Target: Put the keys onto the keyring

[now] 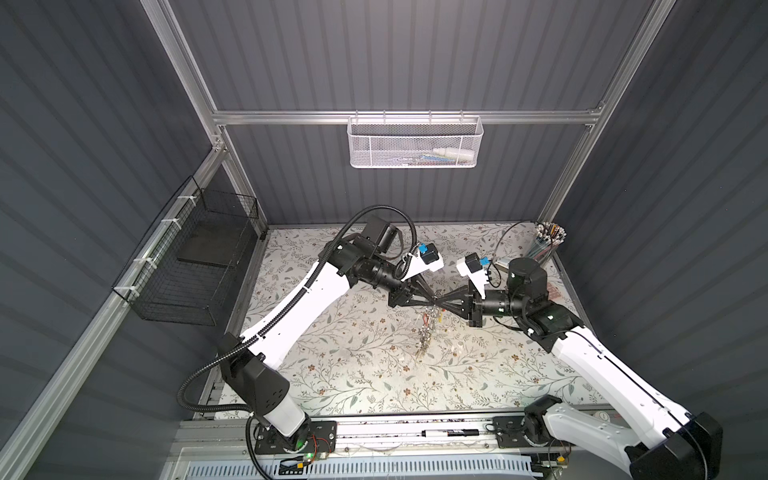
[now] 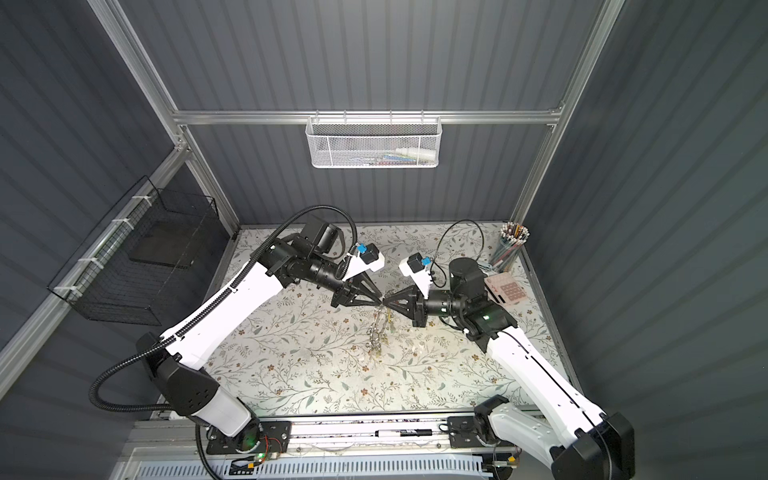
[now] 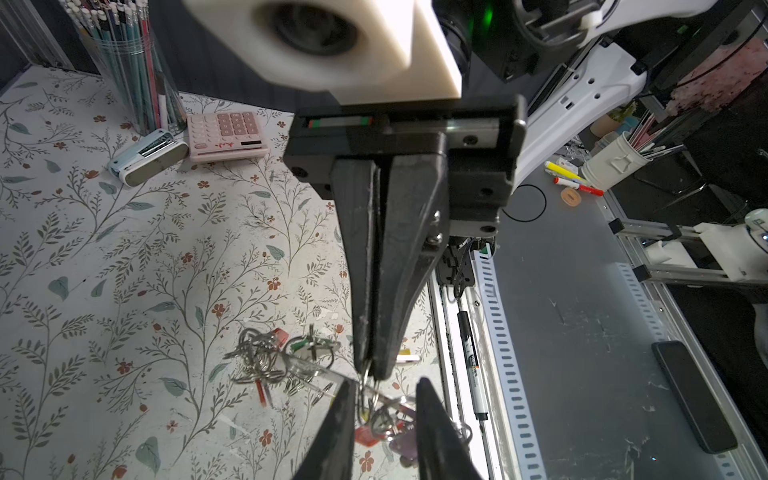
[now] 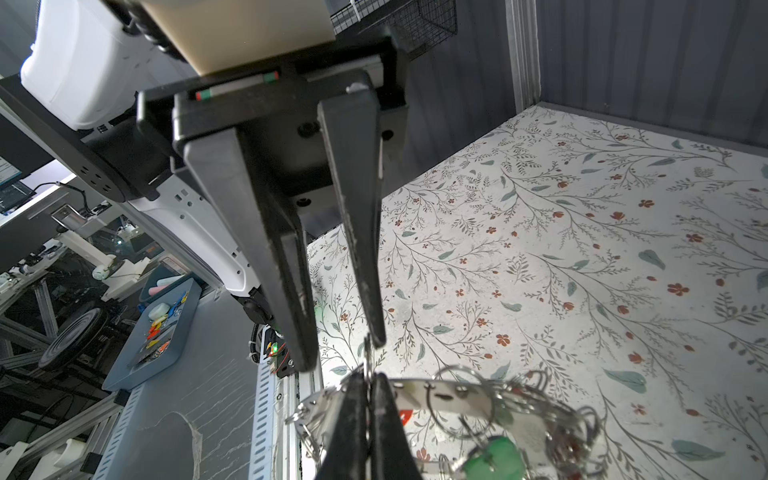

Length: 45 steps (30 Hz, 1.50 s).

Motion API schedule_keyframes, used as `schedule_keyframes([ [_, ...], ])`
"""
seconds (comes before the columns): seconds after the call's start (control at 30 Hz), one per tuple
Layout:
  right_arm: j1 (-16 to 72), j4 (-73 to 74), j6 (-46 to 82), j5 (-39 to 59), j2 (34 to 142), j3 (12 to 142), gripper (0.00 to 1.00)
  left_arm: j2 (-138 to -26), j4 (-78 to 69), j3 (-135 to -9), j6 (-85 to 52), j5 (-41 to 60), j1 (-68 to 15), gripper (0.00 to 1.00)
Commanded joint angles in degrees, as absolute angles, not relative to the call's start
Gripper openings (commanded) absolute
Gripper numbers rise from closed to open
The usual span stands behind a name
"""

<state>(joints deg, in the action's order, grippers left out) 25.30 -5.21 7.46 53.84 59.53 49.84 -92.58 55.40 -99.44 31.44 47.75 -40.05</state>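
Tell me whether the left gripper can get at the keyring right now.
Likely yes. The right gripper holds the keyring up, and the left gripper meets it tip to tip, fingers parted, with a ring between them.

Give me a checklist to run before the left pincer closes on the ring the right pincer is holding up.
1. Right pincer shut on a split ring: ok.
2. Keyring hangs below that grip: ok.
3. Left pincer open, straddling that ring: ok.
4. Pincer tips close but apart: ok.
5. Key held ready for threading: not ok, neither pincer holds one.
6. Hanging keys clear of the table: cannot tell.
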Motion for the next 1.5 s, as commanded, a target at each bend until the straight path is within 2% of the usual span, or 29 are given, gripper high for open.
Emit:
schedule_keyframes([
  [0.0,25.71,-3.52,7.1,55.3,59.29,51.58,0.0,-93.56,59.14,-101.33,32.91,47.55,-40.03,0.23],
  [0.33,26.01,-3.34,7.37,55.39,59.44,51.69,0.0,-94.04,59.76,-101.62,33.49,48.39,-40.05,0.21],
  [0.47,26.15,-3.34,7.33,55.41,59.55,51.6,0.0,-94.2,59.76,-101.78,33.24,48.34,-40.03,0.11],
  [0.63,26.27,-3.43,7.29,55.37,59.52,51.68,0.0,-94.57,59.67,-101.95,32.96,48.69,-40.16,0.09],
  [0.83,26.23,-3.58,7.14,54.93,58.87,51.7,0.0,-94.58,59.88,-101.79,32.97,48.43,-40.44,0.0],
  [1.0,26.14,-3.78,7.84,53.58,58.43,51.7,0.0,-91.89,54.26,-99.25,30.41,49.89,-40.48,0.0],
  [1.03,26.18,-3.78,8.09,53.31,58.17,51.68,0.04,-90.77,51.95,-98.1,29.42,51.13,-40.51,0.0],
  [1.07,26.04,-3.78,8.64,52.44,57.65,51.6,0.13,-88.55,48.28,-95.95,27.66,52.27,-40.49,0.0],
  [1.17,24.92,-2.64,10.44,51.25,55.62,50.36,0.22,-82.39,36.23,-89.08,20.68,51.64,-40.47,0.0],
  [1.27,23.32,-0.63,13.0,51.21,53.3,48.41,0.27,-79.14,30.5,-85.39,16.61,51.97,-40.47,0.0],
  [1.47,22.58,0.79,15.17,52.84,51.76,46.49,0.35,-71.66,3.31,-68.33,-0.32,51.41,-40.69,0.0],
])
